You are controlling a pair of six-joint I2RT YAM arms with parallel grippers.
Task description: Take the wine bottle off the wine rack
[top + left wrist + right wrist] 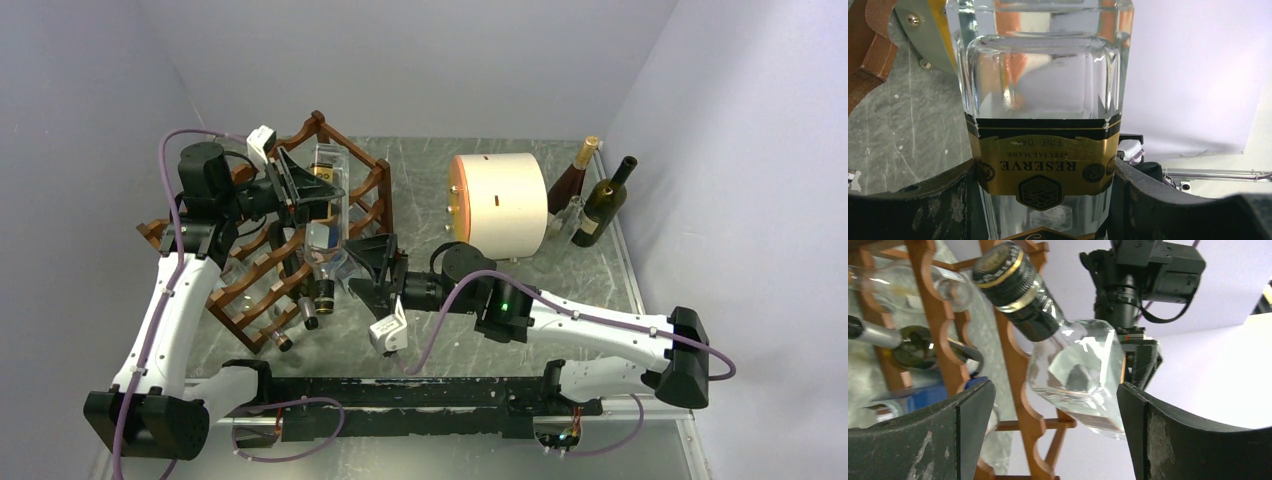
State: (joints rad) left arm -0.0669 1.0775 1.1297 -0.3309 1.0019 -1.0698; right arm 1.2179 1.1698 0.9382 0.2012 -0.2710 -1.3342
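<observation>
The wine rack [262, 272] is reddish-brown wood with scalloped rails and stands at the left. A clear square bottle [328, 195] with a gold label and black capped neck [323, 294] is held up in the air over the rack's right side, neck toward me. My left gripper [303, 188] is shut on the bottle's body; the label [1043, 165] sits between its fingers [918, 210]. My right gripper [358, 270] is open and empty beside the bottle's neck end. In the right wrist view the bottle [1078, 375] hangs beyond the open fingers [970, 425], in front of a rack rail [1020, 385].
Other bottles [300, 305] lie in the rack's lower tiers, necks toward me. A cream drum [498, 205] lies at back centre. Two dark bottles [604, 200] stand at the back right by the wall. Grey walls close in on both sides.
</observation>
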